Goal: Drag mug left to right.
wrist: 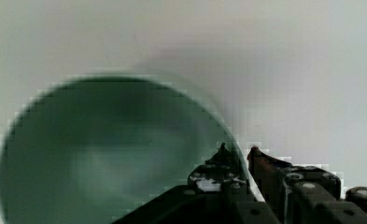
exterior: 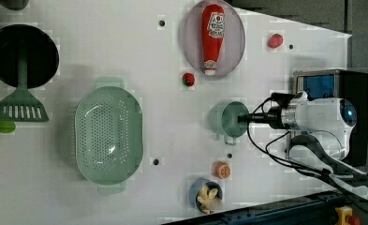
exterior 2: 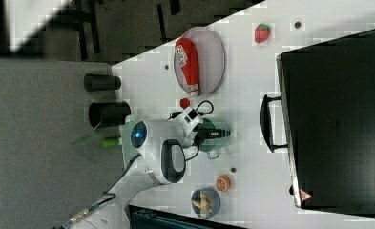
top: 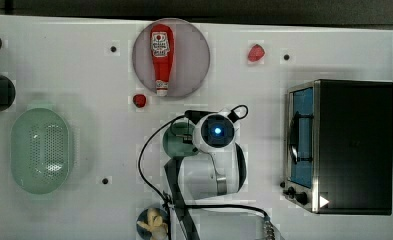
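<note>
The mug is a small round pale-green cup standing near the middle of the white table, its handle toward the left view's bottom. In the top view the mug peeks out to the left of the white arm's wrist. My gripper straddles the mug's rim, one finger inside the cup and one outside, shut on the wall. The left view has the gripper reaching the mug from the left view's right.
A large green colander lies at the top view's left. A ketchup bottle rests on a grey plate. A toaster oven stands at the top view's right. A strawberry, a bowl and an orange slice are nearby.
</note>
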Controlling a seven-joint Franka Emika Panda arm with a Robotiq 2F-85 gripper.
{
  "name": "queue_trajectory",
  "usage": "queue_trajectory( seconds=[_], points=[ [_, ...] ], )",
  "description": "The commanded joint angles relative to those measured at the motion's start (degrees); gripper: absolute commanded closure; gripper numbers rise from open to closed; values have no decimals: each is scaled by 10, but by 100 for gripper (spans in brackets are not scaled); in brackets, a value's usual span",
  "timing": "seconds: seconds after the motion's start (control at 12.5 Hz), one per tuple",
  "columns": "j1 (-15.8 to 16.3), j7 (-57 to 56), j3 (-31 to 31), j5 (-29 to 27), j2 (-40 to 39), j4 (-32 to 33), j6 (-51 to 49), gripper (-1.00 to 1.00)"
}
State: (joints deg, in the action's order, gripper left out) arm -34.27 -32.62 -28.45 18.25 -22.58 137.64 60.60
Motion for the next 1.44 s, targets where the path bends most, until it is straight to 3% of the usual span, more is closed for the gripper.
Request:
queue_trajectory(
  seconds=[0.08,0.48,0.96,1.2,1.44],
  points=[
    [-30,-39,14,0,11,-3,0,65],
    [-62,-53,25,0,12,-7,0,65],
    [-70,-100,55,0,12,-19,1,59],
    [-70,-99,40,-1,40,-29,-3,-5],
    [-68,-24,-2,-43,133,-44,-54,-74]
  ],
)
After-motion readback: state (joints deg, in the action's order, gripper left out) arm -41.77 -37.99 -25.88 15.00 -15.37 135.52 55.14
